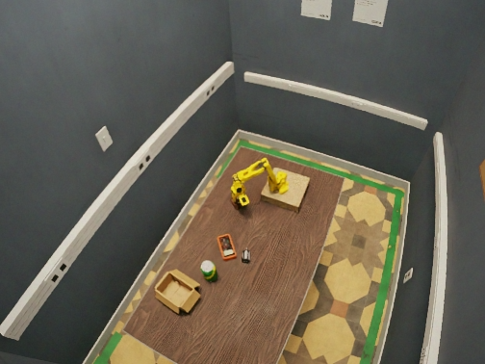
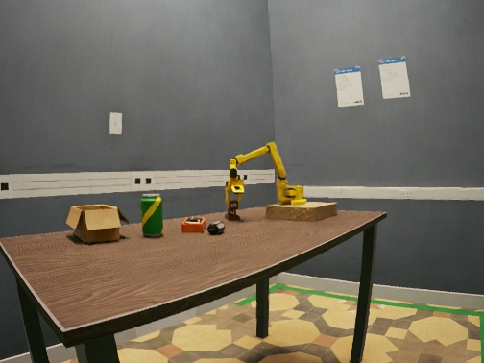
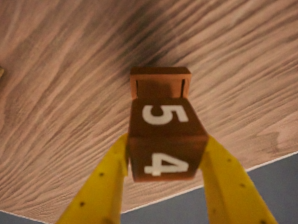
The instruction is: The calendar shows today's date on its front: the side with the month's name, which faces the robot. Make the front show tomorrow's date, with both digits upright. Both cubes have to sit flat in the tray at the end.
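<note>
My gripper [image 3: 166, 146] [image 2: 234, 198] is shut on a brown cube [image 3: 167, 140] [image 2: 233, 205]. In the wrist view its two visible faces carry a white 5 and a white 4, both lying sideways. The brown tray [image 3: 160, 71] [image 2: 232, 218] stands on the table below the gripper, and an empty part of it shows past the cube. The held cube seems raised above the tray. White digits show one above another in the exterior view, small and hard to read. The second cube is hidden in the wrist view, as is the front with the month's name.
An orange box [image 1: 226, 247] [image 2: 193, 225] with small items, a small black object [image 1: 246, 255] [image 2: 216, 228], a green can [image 1: 209, 271] [image 2: 152, 216] and an open cardboard box [image 1: 177, 292] [image 2: 97, 224] stand farther out. The arm's base is on a wooden block [image 1: 293, 190] [image 2: 302, 211].
</note>
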{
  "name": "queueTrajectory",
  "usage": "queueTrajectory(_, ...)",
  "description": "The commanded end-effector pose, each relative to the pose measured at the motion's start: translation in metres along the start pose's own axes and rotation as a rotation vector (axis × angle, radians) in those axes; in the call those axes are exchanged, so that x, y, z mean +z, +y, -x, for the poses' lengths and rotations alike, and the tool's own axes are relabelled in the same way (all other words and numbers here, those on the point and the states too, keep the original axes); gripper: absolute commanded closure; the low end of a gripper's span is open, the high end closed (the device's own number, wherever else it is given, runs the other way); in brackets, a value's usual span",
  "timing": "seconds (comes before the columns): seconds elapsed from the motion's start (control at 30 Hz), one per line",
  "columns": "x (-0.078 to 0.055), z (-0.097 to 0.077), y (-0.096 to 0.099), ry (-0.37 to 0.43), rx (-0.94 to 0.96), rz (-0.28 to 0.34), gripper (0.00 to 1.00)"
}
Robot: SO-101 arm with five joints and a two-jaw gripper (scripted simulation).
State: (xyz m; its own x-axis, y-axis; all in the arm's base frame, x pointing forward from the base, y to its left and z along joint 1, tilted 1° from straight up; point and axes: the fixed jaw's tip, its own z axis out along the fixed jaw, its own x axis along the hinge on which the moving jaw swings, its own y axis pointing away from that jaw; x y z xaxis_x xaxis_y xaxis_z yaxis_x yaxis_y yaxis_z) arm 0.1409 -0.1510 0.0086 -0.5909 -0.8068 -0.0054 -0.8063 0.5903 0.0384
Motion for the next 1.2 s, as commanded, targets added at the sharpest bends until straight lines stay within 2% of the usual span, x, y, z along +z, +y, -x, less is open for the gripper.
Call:
queueTrajectory(0.0,-0.011,0.001,-0.003,0.003,0.006,-0.026,1.0)
queueTrajectory(0.2,-0.016,0.001,-0.002,0.003,0.006,-0.026,1.0)
queueTrajectory(0.43,-0.017,0.002,-0.002,0.003,0.004,-0.026,1.0)
queueTrajectory(0.57,-0.015,0.008,-0.003,0.004,-0.026,-0.026,1.0)
queueTrajectory(0.7,-0.012,0.025,-0.004,0.006,-0.11,-0.024,1.0)
queueTrajectory(0.87,-0.005,0.058,-0.002,0.01,-0.27,-0.022,1.0)
queueTrajectory(0.93,-0.005,0.058,-0.002,0.01,-0.27,-0.022,1.0)
queueTrajectory(1.17,0.003,0.1,0.008,0.016,-0.479,-0.018,1.0)
